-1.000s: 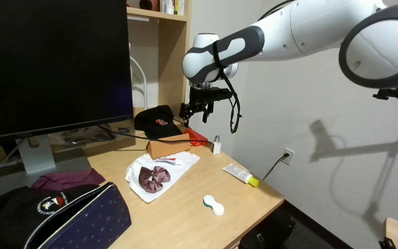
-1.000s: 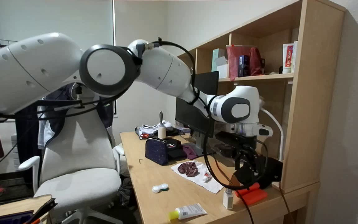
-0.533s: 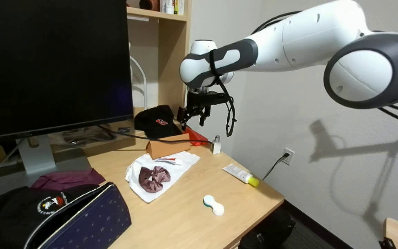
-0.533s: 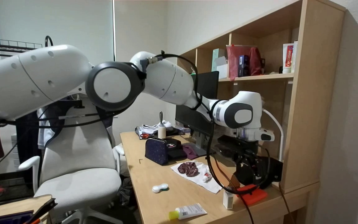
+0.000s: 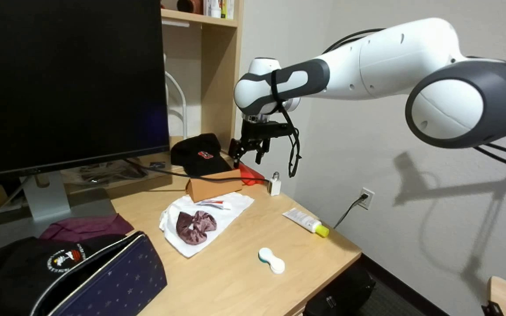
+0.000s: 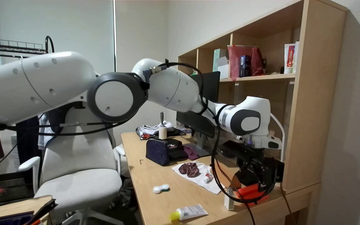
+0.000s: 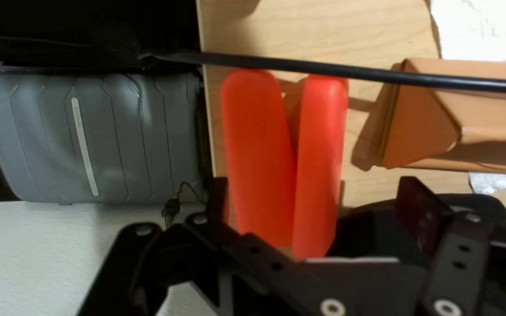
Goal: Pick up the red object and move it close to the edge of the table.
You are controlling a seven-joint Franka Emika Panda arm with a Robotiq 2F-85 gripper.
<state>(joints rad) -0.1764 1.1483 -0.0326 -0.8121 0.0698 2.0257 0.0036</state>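
One red object (image 7: 266,162) is found on the table (image 5: 222,276), just inside one edge. In the wrist view it is made out as two long, round-ended red pieces laid side by side, touching or nearly so along part of their length.

Gripper (image 7: 318,199) is held above; fingers spread apart, nothing clamped. The object's long axis is set across the finger-to-finger line, so its flanks are offered to the fingers; a straddling grasp is judged workable. Centring is off: the finger on the table-edge side is lined up close by the outer flank, while its partner is held well apart from the inner flank, over what is taken to be the black cap (image 5: 191,151). Most of the object's length is seen ahead of the fingertips. A shift toward the table edge and forward along the object seems to be called for before lowering. Remaining height is judged to be several centimetres.

Arm (image 5: 380,66): stretched out over the table in both exterior views, forearm sloped down to the wrist, gripper hung with fingers pointing down.

Black cable (image 7: 367,74) is run across the object's far end; a snag on lifting is to be watched for. Orange case (image 7: 420,127) is set beside the inner flank, apart. Step judged: approach, pick-up not yet made. Which edge is meant cannot be told.
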